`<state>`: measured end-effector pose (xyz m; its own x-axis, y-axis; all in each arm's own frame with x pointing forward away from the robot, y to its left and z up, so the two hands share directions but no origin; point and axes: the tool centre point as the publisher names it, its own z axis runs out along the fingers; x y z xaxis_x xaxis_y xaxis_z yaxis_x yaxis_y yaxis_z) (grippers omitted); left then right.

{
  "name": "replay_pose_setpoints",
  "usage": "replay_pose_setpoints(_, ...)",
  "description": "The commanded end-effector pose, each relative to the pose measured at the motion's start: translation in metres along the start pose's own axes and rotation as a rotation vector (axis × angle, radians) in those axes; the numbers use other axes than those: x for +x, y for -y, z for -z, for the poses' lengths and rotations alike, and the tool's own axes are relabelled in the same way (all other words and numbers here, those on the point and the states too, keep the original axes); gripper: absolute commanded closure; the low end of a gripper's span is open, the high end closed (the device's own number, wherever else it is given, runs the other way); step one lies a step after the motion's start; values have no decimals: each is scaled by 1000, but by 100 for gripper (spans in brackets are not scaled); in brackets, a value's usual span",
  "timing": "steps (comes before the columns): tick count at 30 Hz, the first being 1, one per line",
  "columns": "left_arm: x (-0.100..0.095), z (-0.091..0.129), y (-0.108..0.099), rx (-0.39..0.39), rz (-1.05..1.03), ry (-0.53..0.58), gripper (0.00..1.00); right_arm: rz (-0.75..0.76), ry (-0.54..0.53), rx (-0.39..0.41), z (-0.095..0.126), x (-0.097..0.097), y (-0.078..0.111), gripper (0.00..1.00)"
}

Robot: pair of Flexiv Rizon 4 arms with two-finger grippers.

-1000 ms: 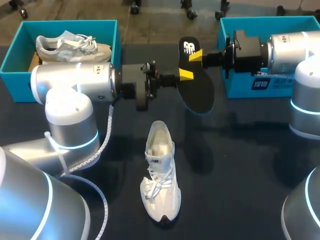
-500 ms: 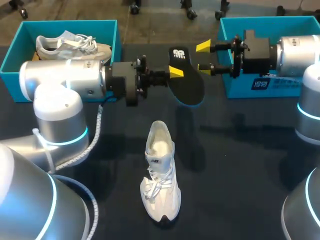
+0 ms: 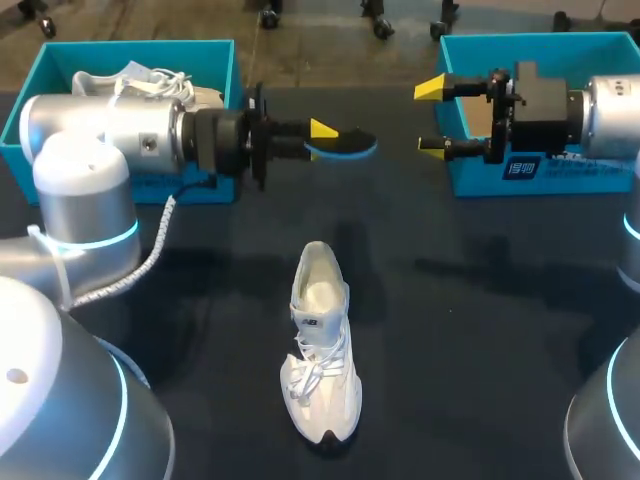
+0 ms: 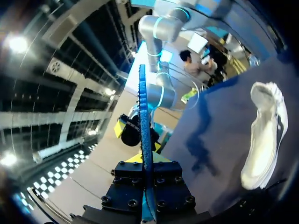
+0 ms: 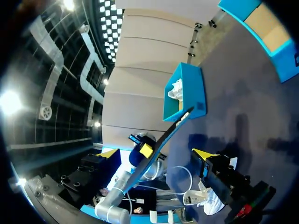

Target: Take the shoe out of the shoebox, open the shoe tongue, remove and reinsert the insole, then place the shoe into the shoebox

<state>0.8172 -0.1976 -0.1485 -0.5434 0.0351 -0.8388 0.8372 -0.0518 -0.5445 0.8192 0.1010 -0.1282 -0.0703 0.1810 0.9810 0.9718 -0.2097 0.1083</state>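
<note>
The dark table (image 3: pixel 480 330) carries two teal boxes along its far edge. The left shoebox (image 3: pixel 140 46) holds a second white shoe (image 3: pixel 150 76), partly hidden behind the left arm, and the right shoebox (image 3: pixel 540 40) shows only its cardboard floor. On the table's middle, well apart from both boxes, the white shoe (image 3: pixel 320 345) stands upright on its sole, with its opening towards the boxes and its laces loose. The insole (image 3: pixel 345 145), black with a blue edge, is held off the table between the two boxes. It is seen edge-on, and the left gripper (image 3: pixel 322 135) is clamped on one long side of it. The right gripper (image 3: pixel 428 118) hangs in front of the right shoebox, its yellow-tipped fingers spread wide, gripping nothing and clear of the insole.
</note>
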Motion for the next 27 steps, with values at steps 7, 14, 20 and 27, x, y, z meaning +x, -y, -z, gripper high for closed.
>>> replay_pose_setpoints(7,-15,4,7,19,339,-49,100,-1,5,1,-2,0,0,0)
replay_pose_setpoints(14,-25,10,20,-109,696,-91,100,-1,5,1,-2,0,0,0)
replay_pose_setpoints(20,-25,10,20,-109,696,-91,100,-1,5,1,-2,0,0,0)
replay_pose_setpoints(27,-24,13,23,-105,857,-120,100,-1,5,1,-2,0,0,0)
